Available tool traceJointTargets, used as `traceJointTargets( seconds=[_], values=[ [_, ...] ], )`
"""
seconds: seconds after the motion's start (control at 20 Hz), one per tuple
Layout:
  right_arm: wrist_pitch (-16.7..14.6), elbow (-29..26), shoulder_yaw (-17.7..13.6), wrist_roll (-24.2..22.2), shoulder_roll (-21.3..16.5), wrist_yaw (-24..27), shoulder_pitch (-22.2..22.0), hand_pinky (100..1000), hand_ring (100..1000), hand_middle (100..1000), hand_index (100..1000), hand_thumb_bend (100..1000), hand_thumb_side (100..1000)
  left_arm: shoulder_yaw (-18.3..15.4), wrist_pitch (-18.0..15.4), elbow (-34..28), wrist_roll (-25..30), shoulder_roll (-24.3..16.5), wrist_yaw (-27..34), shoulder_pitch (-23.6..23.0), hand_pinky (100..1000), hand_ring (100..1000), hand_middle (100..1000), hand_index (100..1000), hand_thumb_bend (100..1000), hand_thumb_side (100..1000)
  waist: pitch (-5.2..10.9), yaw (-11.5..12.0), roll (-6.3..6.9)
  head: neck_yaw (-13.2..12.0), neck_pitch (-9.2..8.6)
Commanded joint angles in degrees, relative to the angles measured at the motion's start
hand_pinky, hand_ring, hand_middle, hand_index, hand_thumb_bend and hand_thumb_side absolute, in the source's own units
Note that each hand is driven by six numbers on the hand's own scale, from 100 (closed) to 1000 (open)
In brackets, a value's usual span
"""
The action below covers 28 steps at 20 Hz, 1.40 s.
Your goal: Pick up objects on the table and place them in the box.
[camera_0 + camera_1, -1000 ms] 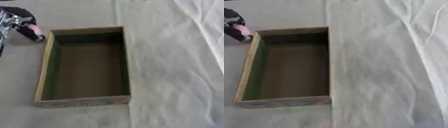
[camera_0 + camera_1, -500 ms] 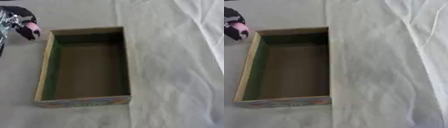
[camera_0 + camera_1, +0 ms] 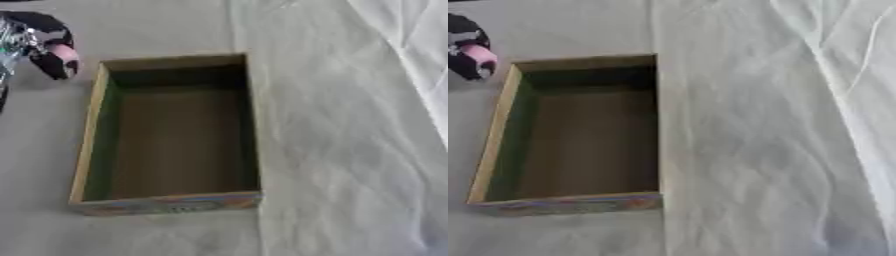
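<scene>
Surface: pale cloth-covered surface (image 3: 754,150), creased toward the right, fills everything I can see from here.
Left robot hand: my left robot hand (image 3: 35,42) shows at the upper left, black with silver parts, fingers curled round a small pink object (image 3: 64,52).
Right robot hand: I cannot see it in either view.
Pink object: rounded, pale pink, mostly hidden by the dark fingers; I can't make out what it is. It sits in the hand just beyond the box's far left corner, outside the rim, not yet over the opening.
Box: open rectangular cardboard box (image 3: 87,145), lying lengthwise away from me, brown floor, greenish inner wall on the left, colourful print along the near outer face.
Progress: the box looks empty to me, so I judge nothing is placed yet.
Remaining: carry the pink object over the opening and release it; I see no other loose objects on the cloth.
</scene>
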<state>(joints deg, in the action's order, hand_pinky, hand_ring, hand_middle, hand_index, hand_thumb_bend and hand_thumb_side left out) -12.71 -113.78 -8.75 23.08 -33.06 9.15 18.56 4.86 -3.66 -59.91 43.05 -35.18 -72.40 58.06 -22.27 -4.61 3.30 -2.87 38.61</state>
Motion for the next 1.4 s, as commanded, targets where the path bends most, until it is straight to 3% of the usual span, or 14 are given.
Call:
traceJointTargets(
  seconds=[0.05,0.4,0.7,1.1,1.4],
  values=[
    [0.06,-0.81,-0.47,-0.03,-1.14,0.15,0.17,619,744,726,866,100,1000,-0.45,-0.02,-2.38,-0.69,-1.30,1.35,1.60,336,509,578,630,100,324,1.64,0.13,-0.13,0.06,-0.47],
    [0.06,-0.81,-0.55,0.11,-1.21,0.35,0.08,619,744,726,865,100,1000,-1.27,0.51,-7.44,-2.78,-1.64,4.21,2.01,298,482,545,598,100,395,2.17,0.34,-0.18,0.24,-0.07],
    [0.01,-0.81,-0.59,0.25,-1.37,0.57,0.02,619,744,726,865,100,1000,-0.91,-0.30,-16.40,-6.01,-2.23,5.85,2.09,296,478,538,592,100,413,2.71,0.61,-0.25,0.31,0.27],
    [-0.12,-0.81,-0.52,0.32,-1.58,0.97,0.13,619,744,726,864,100,1000,3.13,-2.21,-33.37,-7.25,-2.84,7.49,1.36,285,476,537,593,100,434,3.43,0.90,-0.37,0.20,0.50],
    [-0.14,-0.81,-0.47,0.36,-1.65,1.32,0.24,619,743,726,864,100,1000,7.30,-2.61,-41.86,-7.38,-1.38,11.49,0.13,287,477,538,590,100,432,3.93,0.94,-0.30,0.10,0.63]
  ],
)
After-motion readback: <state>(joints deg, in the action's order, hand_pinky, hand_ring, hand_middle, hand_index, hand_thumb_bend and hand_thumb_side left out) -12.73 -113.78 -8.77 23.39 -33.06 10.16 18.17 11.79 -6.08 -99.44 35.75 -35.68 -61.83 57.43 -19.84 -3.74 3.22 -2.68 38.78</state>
